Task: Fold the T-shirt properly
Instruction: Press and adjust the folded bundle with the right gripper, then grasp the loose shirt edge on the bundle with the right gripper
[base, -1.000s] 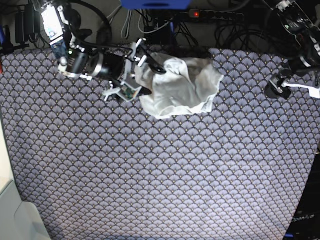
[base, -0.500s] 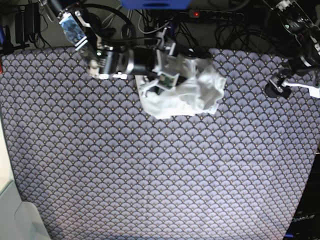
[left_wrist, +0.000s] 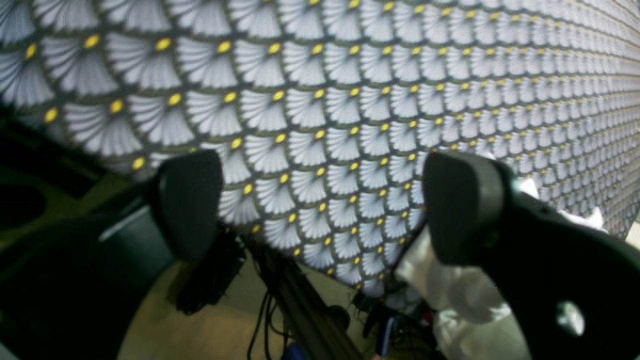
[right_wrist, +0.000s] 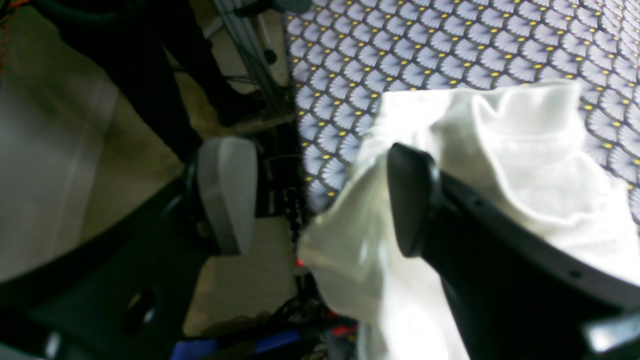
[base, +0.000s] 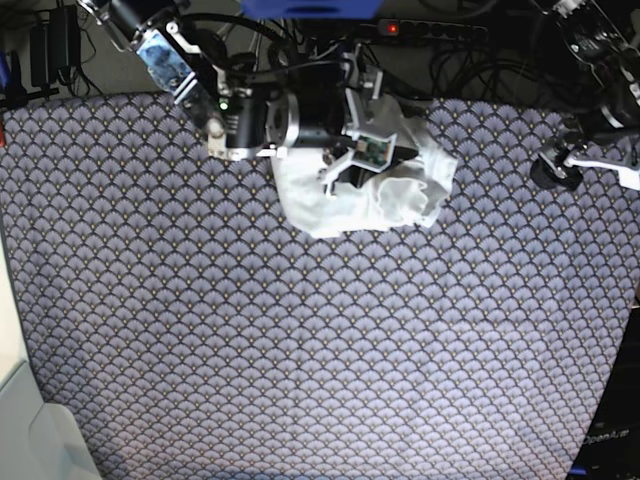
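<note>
The white T-shirt (base: 375, 190) lies crumpled in a heap at the far edge of the patterned table, and also shows as white folds (right_wrist: 500, 150) in the right wrist view. My right gripper (base: 388, 125) hovers over the heap's far side. Its jaws stand open (right_wrist: 320, 200), with the black finger (right_wrist: 410, 195) against the cloth and the pale finger (right_wrist: 227, 192) out past the table edge. My left gripper (base: 555, 170) stays at the far right, open (left_wrist: 325, 205) over bare tablecloth. A bit of the T-shirt (left_wrist: 450, 290) shows behind its right finger.
A scale-patterned tablecloth (base: 320, 340) covers the table. Behind the far edge there are cables and a power strip with a red light (base: 390, 28). A pale box (base: 30, 430) stands at the near left corner.
My right arm has swung rightwards along the far edge, from beside the T-shirt to over its far side. The heap has bunched slightly to the right. The left arm has barely moved.
</note>
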